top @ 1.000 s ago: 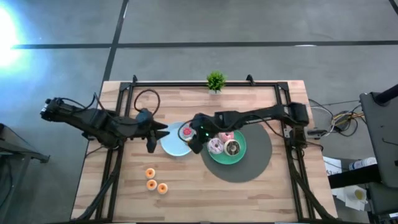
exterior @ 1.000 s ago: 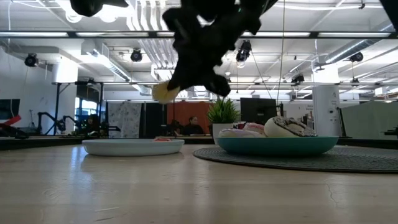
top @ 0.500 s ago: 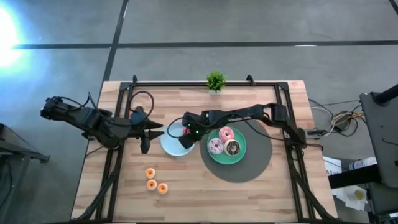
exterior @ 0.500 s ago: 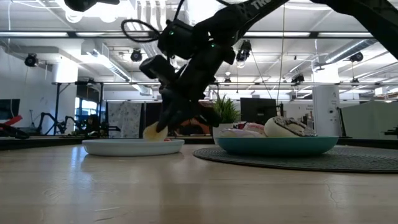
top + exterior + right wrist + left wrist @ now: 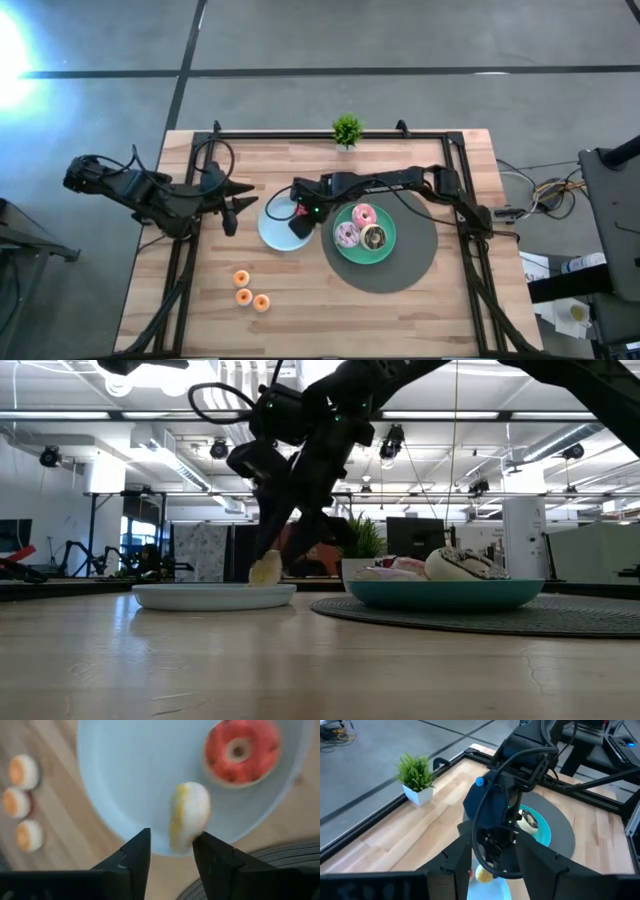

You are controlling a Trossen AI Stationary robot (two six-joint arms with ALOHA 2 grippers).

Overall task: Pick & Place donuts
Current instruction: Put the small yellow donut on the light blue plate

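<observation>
A yellow mini donut (image 5: pixel 189 817) stands on its edge on the light-blue plate (image 5: pixel 272 232), beside a red mini donut (image 5: pixel 239 749) that lies flat there. My right gripper (image 5: pixel 171 855) hovers just over the yellow donut, open, fingers pointing down. The green plate (image 5: pixel 385 255) carries a pink donut (image 5: pixel 363 214), a pale pink donut (image 5: pixel 347 236) and a chocolate donut (image 5: pixel 374 238). Three orange mini donuts (image 5: pixel 248 292) lie on the wood near the front. My left gripper (image 5: pixel 233 206) waits open, left of the light-blue plate. My right gripper has its spread fingers on either side of the yellow donut's upper edge (image 5: pixel 266 563), coming from above. Whether a fingertip touches the donut, I cannot tell. The donut's lower edge rests on the light-blue plate.
The green plate sits on a round dark grey mat (image 5: pixel 420 262). A small potted plant (image 5: pixel 347 130) stands at the far edge. A black metal frame (image 5: pixel 300 137) runs around the table. Bare wood lies at the near side, right of the orange donuts.
My right gripper has lowered the yellow donut onto the light-blue plate and opened. The donut now stands on the plate. My left gripper has drawn back a little toward the table's left edge.
</observation>
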